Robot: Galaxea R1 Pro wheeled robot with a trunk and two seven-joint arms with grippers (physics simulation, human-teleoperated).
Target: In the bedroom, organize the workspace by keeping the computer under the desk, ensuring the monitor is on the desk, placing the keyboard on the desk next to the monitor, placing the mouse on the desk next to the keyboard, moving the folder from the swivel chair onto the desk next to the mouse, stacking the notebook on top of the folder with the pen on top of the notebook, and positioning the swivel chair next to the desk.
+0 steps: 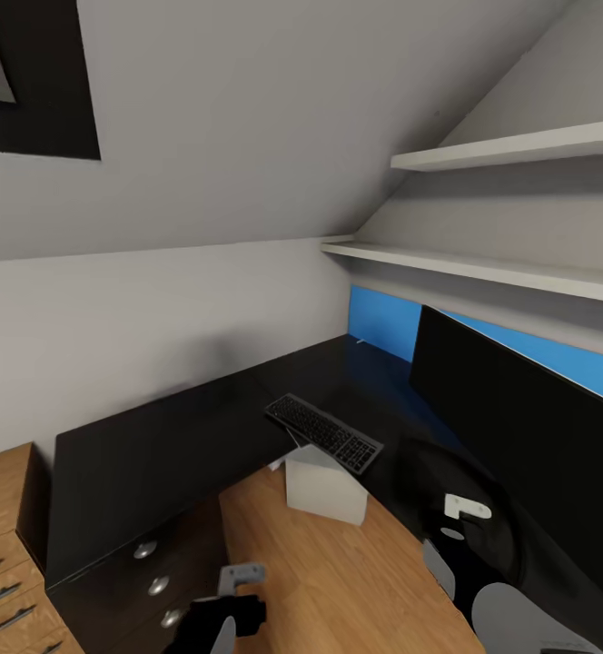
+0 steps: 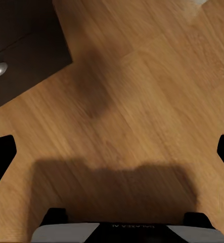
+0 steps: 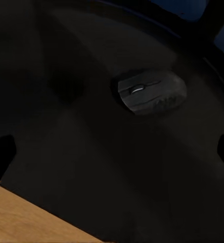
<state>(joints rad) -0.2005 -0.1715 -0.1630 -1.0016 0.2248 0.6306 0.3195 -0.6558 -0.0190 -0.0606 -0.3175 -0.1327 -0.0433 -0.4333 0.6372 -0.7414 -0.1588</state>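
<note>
The glossy black desk (image 1: 156, 454) runs along the wall and turns at the corner. The keyboard (image 1: 324, 434) lies near its inner edge, and the big black monitor (image 1: 519, 427) stands at the right. The white computer (image 1: 324, 486) sits on the floor under the desk. The black mouse (image 3: 152, 92) rests on the desk top, a short way ahead of my open right gripper (image 3: 112, 157), which holds nothing. My left gripper (image 2: 112, 157) hangs open and empty over the wooden floor (image 2: 142, 101). The swivel chair, folder, notebook and pen are out of view.
Three silver-knobbed drawers (image 1: 159, 584) front the desk at lower left, beside a light wooden drawer chest (image 1: 2, 545). Two white shelves (image 1: 519, 145) jut from the sloped wall above the monitor. Wooden floor (image 1: 338, 581) opens between the desk's two wings.
</note>
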